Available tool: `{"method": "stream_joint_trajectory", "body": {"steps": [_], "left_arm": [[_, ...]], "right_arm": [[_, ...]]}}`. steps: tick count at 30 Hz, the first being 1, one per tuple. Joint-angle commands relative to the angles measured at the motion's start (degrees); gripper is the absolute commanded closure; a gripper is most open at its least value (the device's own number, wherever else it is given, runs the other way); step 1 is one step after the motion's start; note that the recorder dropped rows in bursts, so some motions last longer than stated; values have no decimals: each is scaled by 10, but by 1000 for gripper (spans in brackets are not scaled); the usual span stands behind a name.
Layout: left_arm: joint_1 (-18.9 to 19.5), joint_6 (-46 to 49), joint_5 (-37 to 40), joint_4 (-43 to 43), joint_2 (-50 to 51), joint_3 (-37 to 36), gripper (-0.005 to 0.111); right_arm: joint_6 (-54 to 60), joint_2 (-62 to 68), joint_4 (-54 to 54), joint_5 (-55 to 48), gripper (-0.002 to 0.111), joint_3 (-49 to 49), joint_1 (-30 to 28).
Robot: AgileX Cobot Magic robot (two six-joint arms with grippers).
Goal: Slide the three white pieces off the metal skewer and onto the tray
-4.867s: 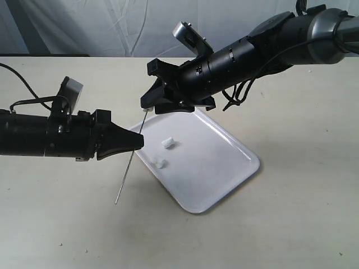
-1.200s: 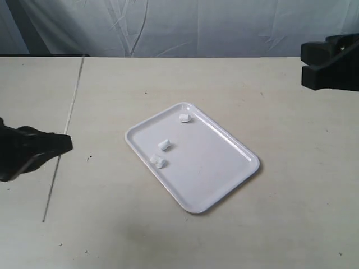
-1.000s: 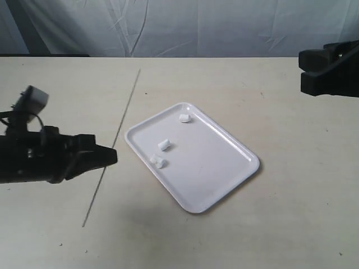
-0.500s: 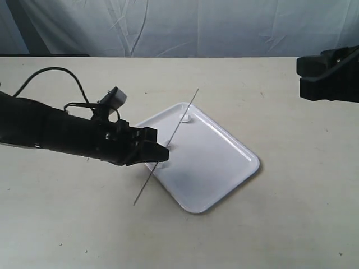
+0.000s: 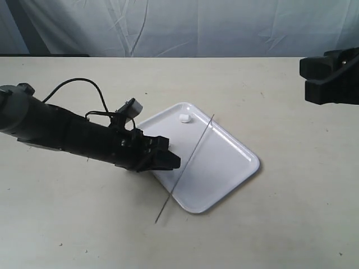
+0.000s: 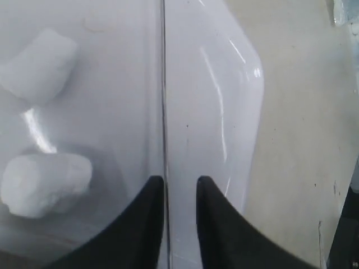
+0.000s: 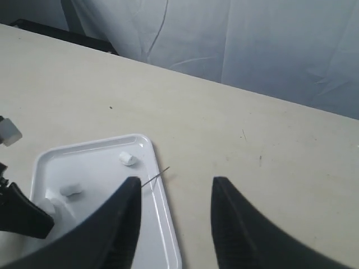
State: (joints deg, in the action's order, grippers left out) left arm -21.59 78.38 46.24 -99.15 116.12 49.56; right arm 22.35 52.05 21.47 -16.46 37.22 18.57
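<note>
- Beige table (image 5: 280,213), pale curtain (image 5: 224,28) behind.
- White tray (image 5: 224,159) sits mid-table with all three white pieces (image 7: 128,158) lying on it.
- One piece sits alone near the tray corner toward the curtain; the other two lie just beside the left gripper (image 6: 179,179).
- Metal skewer (image 5: 199,142) is bare and slants across the tray's edge, lower end over the table.
- It runs between the left fingers (image 6: 148,224), against one of them.
- A narrow gap shows at the tips; the skewer is not clamped.
- Right gripper (image 7: 175,180) is well apart at the table's right side, fingers spread, holding nothing.
</note>
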Motion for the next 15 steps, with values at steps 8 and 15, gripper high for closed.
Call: {"method": "stream_joint_trajectory", "body": {"steps": [8, 15], "left_arm": [[0, 84, -32, -8, -114, -17, 107], [-26, 110, -316, 2, -333, -118, 107]], "right_arm": [[-20, -19, -20, 29, 69, -45, -3], [-29, -119, -17, 149, 69, -152, -3]]}}
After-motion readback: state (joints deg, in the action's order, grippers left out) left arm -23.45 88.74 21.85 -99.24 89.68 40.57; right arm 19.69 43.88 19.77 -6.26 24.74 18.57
